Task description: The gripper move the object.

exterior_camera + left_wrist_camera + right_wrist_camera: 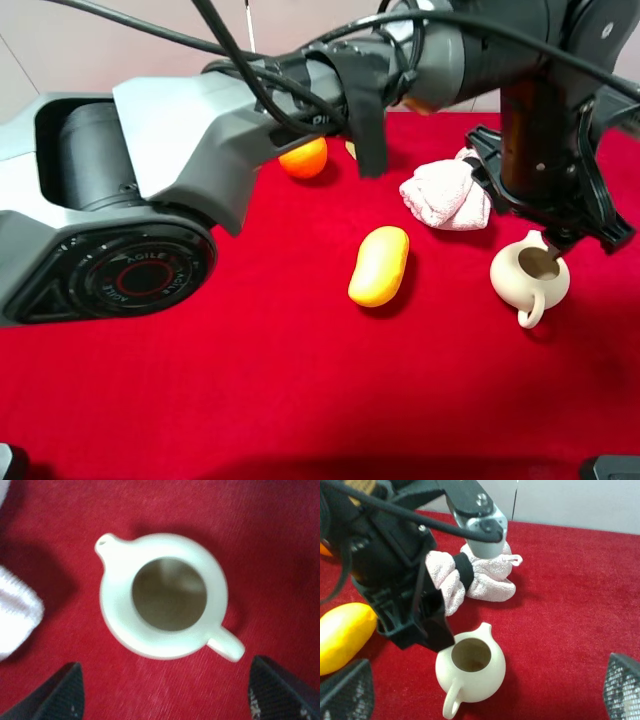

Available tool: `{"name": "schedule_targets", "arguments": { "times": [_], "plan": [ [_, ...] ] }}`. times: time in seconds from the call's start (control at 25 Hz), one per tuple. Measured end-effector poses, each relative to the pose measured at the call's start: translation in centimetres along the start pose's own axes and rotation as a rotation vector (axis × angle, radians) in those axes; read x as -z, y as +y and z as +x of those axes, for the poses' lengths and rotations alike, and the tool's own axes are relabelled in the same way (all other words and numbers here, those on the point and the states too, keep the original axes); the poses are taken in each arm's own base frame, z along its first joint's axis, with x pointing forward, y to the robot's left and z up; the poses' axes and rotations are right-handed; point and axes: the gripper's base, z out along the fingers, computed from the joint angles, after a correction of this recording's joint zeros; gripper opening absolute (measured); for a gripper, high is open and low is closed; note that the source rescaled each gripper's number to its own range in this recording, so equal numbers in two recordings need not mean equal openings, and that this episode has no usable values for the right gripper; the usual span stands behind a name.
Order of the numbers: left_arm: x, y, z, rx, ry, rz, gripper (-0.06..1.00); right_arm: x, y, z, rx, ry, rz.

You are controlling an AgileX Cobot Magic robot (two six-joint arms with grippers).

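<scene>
The cream-white pitcher (527, 283) stands upright on the red cloth at the right, handle toward the front. My left arm reaches across the middle, and my left gripper (556, 236) hangs just above the pitcher's mouth. In the left wrist view the pitcher (119, 607) lies straight below the left gripper (167, 694), whose jaws are open with one fingertip (57, 695) to each side, apart from the pitcher. In the right wrist view the black left gripper (422, 620) sits close over the pitcher (470, 675). My right gripper (484, 687) is open and empty, in front of the pitcher.
A yellow mango (379, 265) lies left of the pitcher. A pink rolled towel (445, 195) lies just behind the pitcher. An orange (304, 158) sits further back, partly under the left arm. The red cloth (250, 380) covers the table.
</scene>
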Motion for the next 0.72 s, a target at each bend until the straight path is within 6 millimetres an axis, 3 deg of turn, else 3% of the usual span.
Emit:
{"name": "schedule_targets", "arguments": {
  "times": [0.72],
  "plan": [
    [7.4,0.2,-1.3,-0.006,-0.102,-0.097,0.66,0.0,0.0,0.0,-0.001,0.0,-0.001]
  ]
}}
